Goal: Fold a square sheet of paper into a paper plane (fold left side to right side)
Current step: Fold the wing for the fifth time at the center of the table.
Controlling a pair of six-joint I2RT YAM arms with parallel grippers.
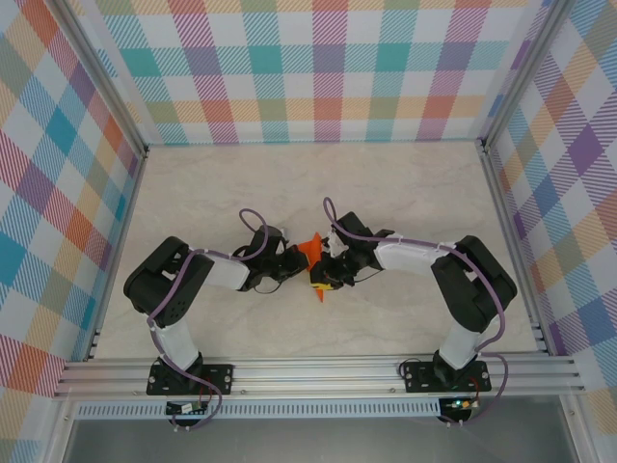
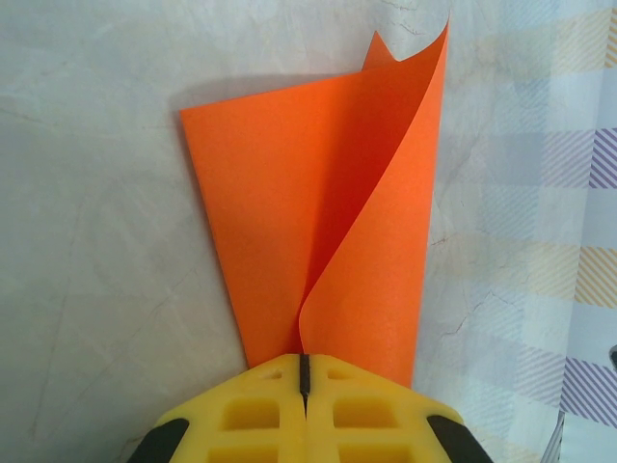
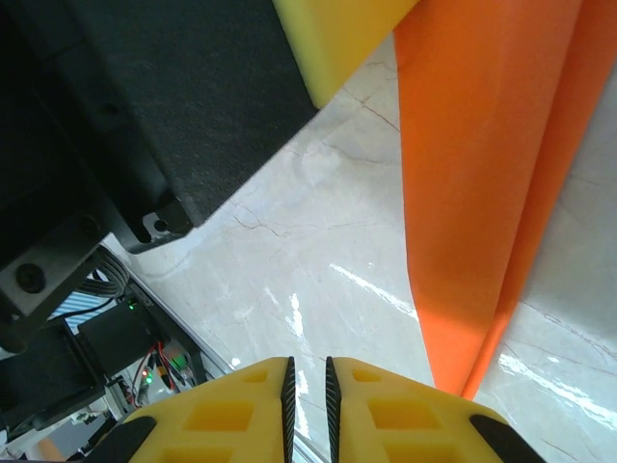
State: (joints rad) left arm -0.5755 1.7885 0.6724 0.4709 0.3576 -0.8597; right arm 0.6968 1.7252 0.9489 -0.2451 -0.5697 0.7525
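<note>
The left hand point(image 2: 304, 371) is clamped tight, its yellow fingers point(image 2: 251, 415) pressed together with no gap, and it's got the orange paper point(image 2: 318, 212) pinched right at the narrow end. From that pinch the paper fans out wider as it runs away from the hand. The left part lies pretty flat against the tabletop point(image 2: 96, 241), while the right part curls up and over as a loose flap, with a little pointed corner sticking up at the far end. So it's folded, but the top layer isn't pressed down.

The right hand point(image 3: 307, 376) is a different story: its two yellow fingers sit almost together with just a thin slit between them, and nothing is in that slit, only pale tabletop behind it. It isn't holding anything. The paper hangs just beside it on its right, tapering down to a point close to the outer edge of one finger; can't tell if it actually touches. The black housing point(image 3: 145, 106) of the left hand looms right above.

From the overhead view both arms bend inward and the hands meet nose to nose around the middle of the marble-look tabletop, paper between them. Colourful checked walls point(image 1: 328, 58) surround it, with an aluminium rail point(image 1: 318, 371) along the near edge.
</note>
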